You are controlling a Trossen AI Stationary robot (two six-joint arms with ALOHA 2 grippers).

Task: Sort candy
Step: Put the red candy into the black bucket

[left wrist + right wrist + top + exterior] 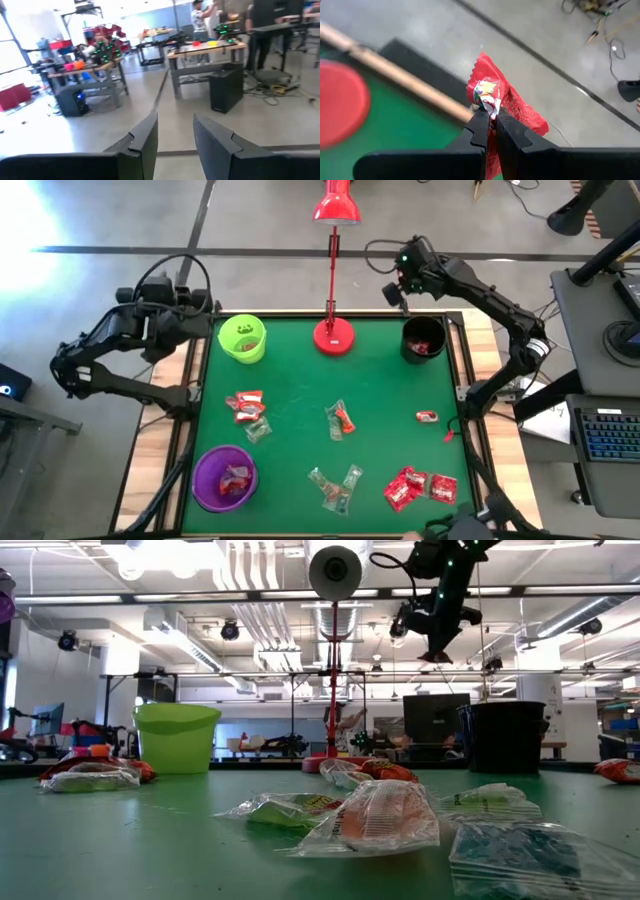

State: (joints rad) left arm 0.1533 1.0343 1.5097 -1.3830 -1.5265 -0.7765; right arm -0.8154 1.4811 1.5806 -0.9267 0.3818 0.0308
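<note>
Right gripper (490, 122) pinched shut on a crinkly red candy wrapper (506, 102), raised beyond the table's far edge near the black cup (423, 340).
Left gripper (175, 145) part open, empty, past the far left corner; glossy flat candy (338, 420) scattered on green felt.

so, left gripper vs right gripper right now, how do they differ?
Left gripper stands open and empty; right gripper is shut on a red candy. The left one hangs off the table's left edge near the lime-green cup; the right one is raised beyond the far edge, by the black cup. Both are clear of the green table.
</note>
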